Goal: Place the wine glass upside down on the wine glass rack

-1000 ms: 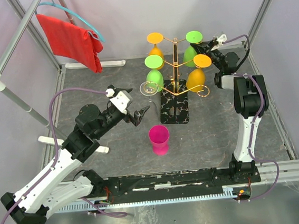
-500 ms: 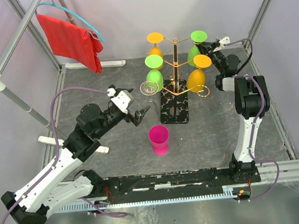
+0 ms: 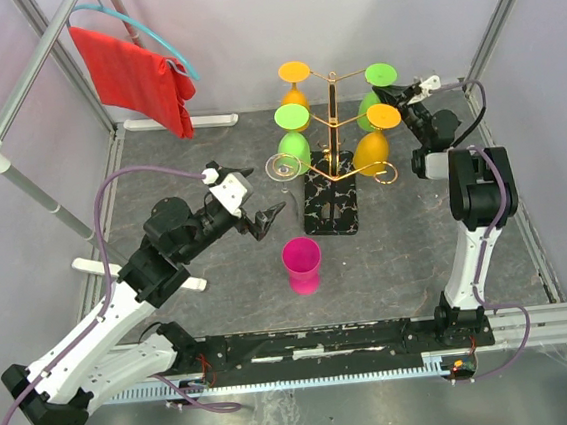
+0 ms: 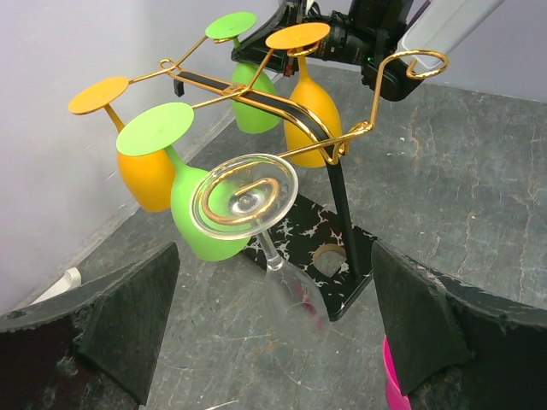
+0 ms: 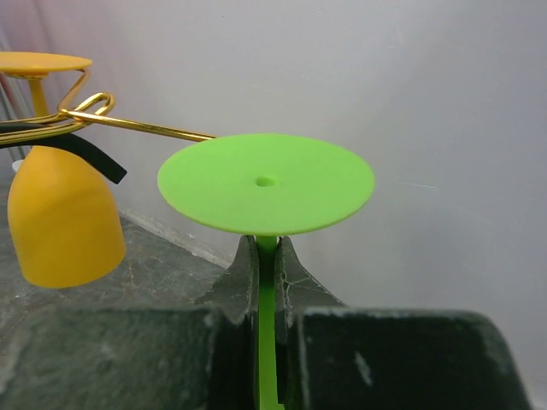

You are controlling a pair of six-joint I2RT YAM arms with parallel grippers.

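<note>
The right gripper [image 5: 266, 256] is clamped on the stem of the green wine glass [image 5: 266, 182], which is upside down — round foot on top, just above the fingertips, bowl below. It sits at the far right tip of an upper arm of the wine glass rack [image 3: 334, 117]. A gold wire reaches the foot's left edge, though I cannot tell whether the foot bears on it. The left gripper [image 3: 264, 217] hovers with fingers spread wide, facing a clear glass [image 4: 245, 195] hung on the rack's left side — apart from it
</note>
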